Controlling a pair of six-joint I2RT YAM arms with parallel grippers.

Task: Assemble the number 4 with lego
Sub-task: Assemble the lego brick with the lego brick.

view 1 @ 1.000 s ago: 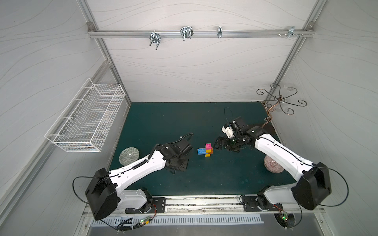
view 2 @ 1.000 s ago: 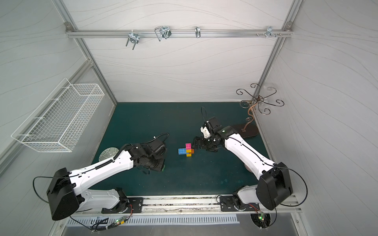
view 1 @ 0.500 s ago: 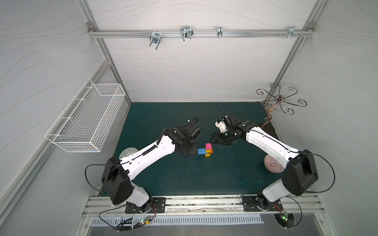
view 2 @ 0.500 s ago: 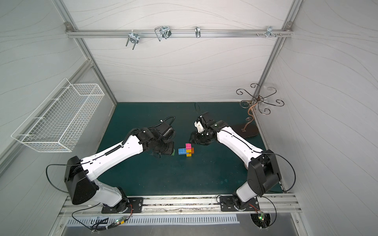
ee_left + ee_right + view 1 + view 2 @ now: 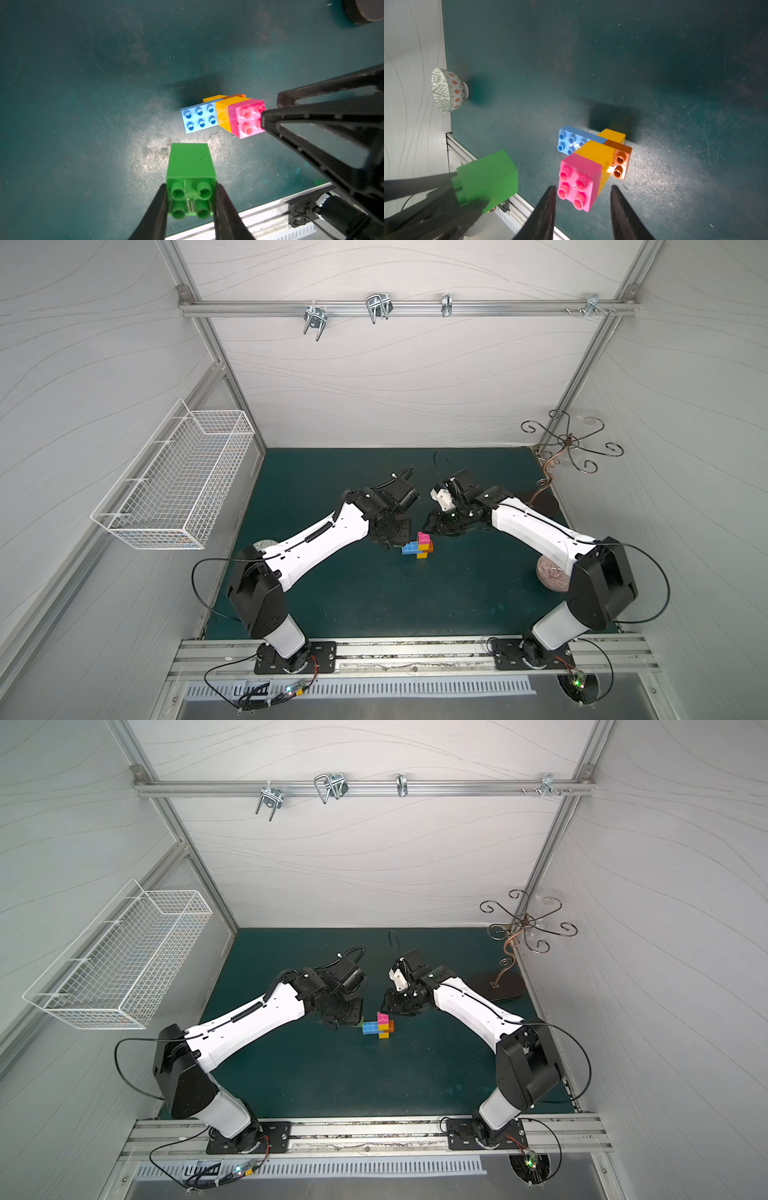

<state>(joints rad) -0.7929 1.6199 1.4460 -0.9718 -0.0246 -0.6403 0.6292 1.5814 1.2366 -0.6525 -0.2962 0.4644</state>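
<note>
L gripper [image 5: 191,194] is clamped on the green brick [image 5: 190,164], one finger on each side, studs facing the L wrist cam. The brick sits just beside the built piece [image 5: 222,112], with a gap between them. I can't tell its height over the mat [image 5: 83,104].

In a top view the green brick is only a sliver poking out from under the L gripper, next to the blue bar [image 5: 370,1027]. The wrist cams show it whole.

The built piece stands mid-mat between the two grippers, seen in both top views. R wrist cam gives the layout best: pink brick [image 5: 579,180] on a yellow brick [image 5: 596,151], blue bar out one side, orange brick [image 5: 620,162] on the other.

R gripper [image 5: 582,186] has its fingers apart, straddling the pink brick. On the orange side there's clear mat between finger and brick. The other finger is v. close to the pink, contact unclear. L wrist cam puts an R fingertip [image 5: 268,119] right at the pink brick's edge. The top views hide those fingers under the gripper body.

R wrist cam also shows a patterned bowl [image 5: 446,89] by the wall. In a top view it's mostly hidden behind the L arm [image 5: 316,539].
</note>
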